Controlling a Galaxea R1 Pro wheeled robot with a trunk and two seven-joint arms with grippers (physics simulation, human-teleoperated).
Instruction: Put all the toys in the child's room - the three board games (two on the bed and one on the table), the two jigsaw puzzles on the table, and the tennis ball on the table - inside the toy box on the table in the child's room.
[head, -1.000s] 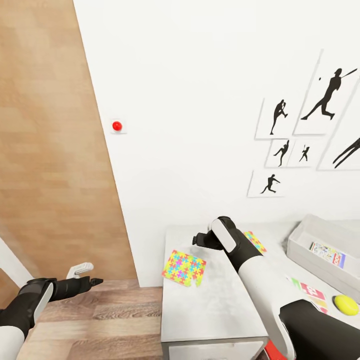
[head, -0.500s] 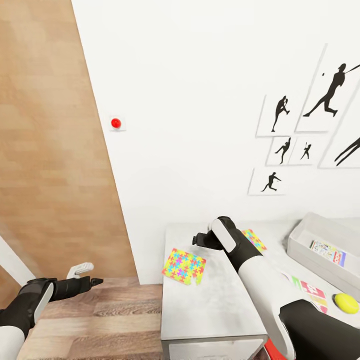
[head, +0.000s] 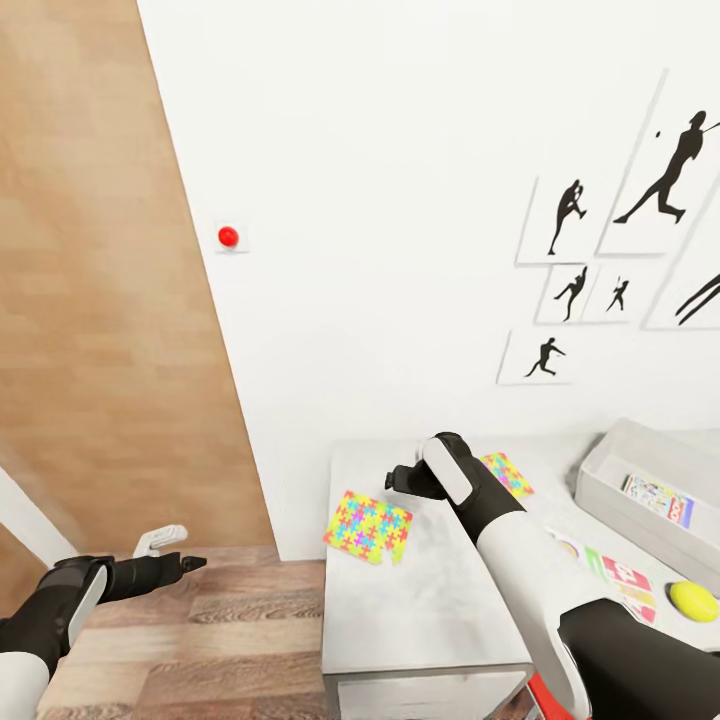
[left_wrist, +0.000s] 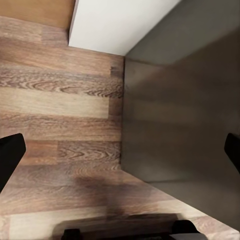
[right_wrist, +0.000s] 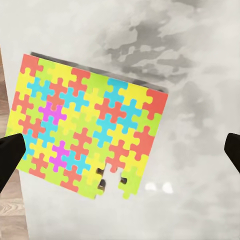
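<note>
One jigsaw puzzle (head: 368, 527) lies flat near the left end of the pale table (head: 430, 600). My right gripper (head: 399, 480) hovers just above and behind it, open and empty. In the right wrist view the puzzle (right_wrist: 87, 132) sits below the wide-spread gripper (right_wrist: 120, 155). A second jigsaw puzzle (head: 508, 472) peeks out behind my right forearm. The grey toy box (head: 602, 468) stands at the right with one board game (head: 657, 500) inside. Another board game (head: 612, 575) and the tennis ball (head: 693, 600) lie on the table in front of it. My left gripper (head: 168, 555) hangs open over the floor.
A white wall with black athlete silhouette pictures (head: 600, 250) and a red button (head: 228, 236) rises behind the table. A wooden door panel (head: 100, 300) fills the left. In the left wrist view, wood-plank floor (left_wrist: 60, 125) meets the table's dark side (left_wrist: 180, 120).
The camera has tilted slightly, so the wall pictures and red button sit a little higher in the view. Both arms and the toys have kept their places.
</note>
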